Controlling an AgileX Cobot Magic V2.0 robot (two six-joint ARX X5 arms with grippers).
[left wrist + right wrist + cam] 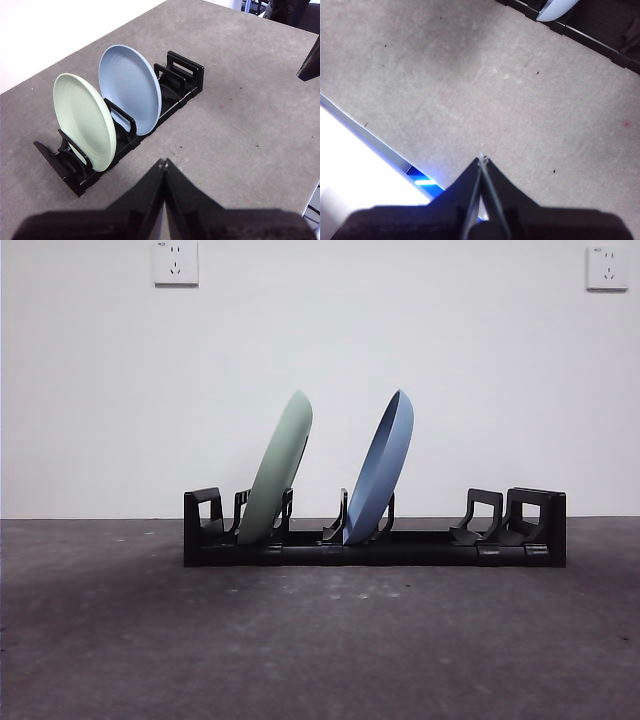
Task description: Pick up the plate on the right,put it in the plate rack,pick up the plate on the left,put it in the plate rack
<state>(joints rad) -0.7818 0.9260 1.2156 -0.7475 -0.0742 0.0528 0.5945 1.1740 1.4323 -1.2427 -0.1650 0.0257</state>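
Observation:
The long black plate rack (400,546) (125,140) stands across the middle of the table. A pale green plate (278,470) (85,121) leans in the slot near its left end. A blue plate (381,468) (130,89) leans in the slot beside it, toward the middle. My left gripper (163,163) is shut and empty, held back from the rack above the bare tabletop. My right gripper (481,159) is shut and empty too, near the table's edge; only a corner of the rack (600,35) and a sliver of the blue plate (555,9) show in its view.
The grey tabletop (320,640) spreads in front of the rack. Two free slots stand at the rack's right end (500,525). A white wall with two sockets (175,262) is behind. The table edge (370,137) lies close to the right gripper.

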